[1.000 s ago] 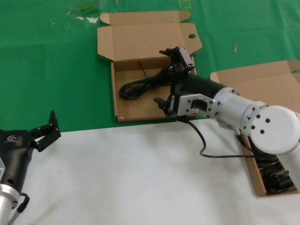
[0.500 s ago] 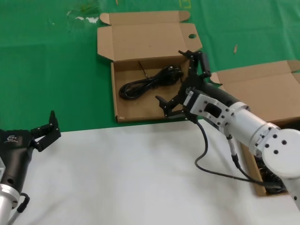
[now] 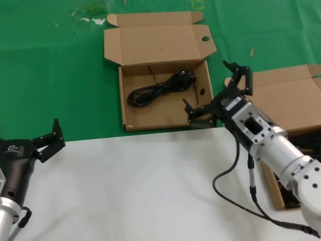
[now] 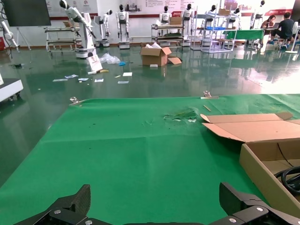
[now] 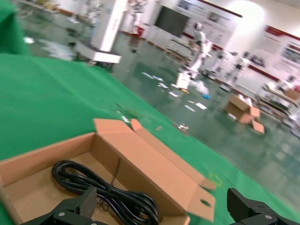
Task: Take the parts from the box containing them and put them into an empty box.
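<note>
Holed box [image 3: 132, 118] — one cord [image 3: 159, 88] inside.

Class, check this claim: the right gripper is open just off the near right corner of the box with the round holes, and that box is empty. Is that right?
Not quite. The right gripper is open by that corner, but the box with the round holes is not empty: a black power cord lies inside it, as the head view shows.

The left gripper [image 4: 154, 213], black jaws spread wide apart and holding nothing, hangs over the green-covered worktop [image 4: 131, 150]. Just beyond one jaw stands the brown corrugated cardboard box with its hinged lid open [image 4: 262, 154], a looped black cord [image 4: 291, 177] lying inside it.
</note>
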Action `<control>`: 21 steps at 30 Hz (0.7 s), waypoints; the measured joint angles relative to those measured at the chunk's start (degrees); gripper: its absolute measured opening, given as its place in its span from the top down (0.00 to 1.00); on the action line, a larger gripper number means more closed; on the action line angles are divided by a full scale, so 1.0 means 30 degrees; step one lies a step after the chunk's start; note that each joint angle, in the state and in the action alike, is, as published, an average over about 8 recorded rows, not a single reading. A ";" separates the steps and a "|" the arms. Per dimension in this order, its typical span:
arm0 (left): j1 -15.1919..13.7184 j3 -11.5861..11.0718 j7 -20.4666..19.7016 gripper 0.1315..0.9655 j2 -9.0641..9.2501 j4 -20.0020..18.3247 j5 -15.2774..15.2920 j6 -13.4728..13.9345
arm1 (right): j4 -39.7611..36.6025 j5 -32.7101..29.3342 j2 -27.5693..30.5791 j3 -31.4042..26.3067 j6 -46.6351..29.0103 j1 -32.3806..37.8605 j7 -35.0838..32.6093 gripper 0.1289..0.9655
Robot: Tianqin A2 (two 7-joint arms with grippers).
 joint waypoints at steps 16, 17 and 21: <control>0.0000 0.0000 0.0011 0.00 0.0000 0.0000 -0.0002 0.0000 | 0.1759 0.3508 -0.0234 0.2132 0.2575 -0.3361 0.1667 0.00; 0.0000 0.0000 0.0011 0.00 0.0000 0.0000 -0.0002 0.0000 | 0.1866 0.3722 -0.0249 0.2261 0.2731 -0.3565 0.1769 0.00; 0.0000 0.0000 0.0008 0.00 0.0000 0.0000 -0.0004 0.0000 | 0.2308 0.4601 -0.0307 0.2797 0.3376 -0.4406 0.2185 0.00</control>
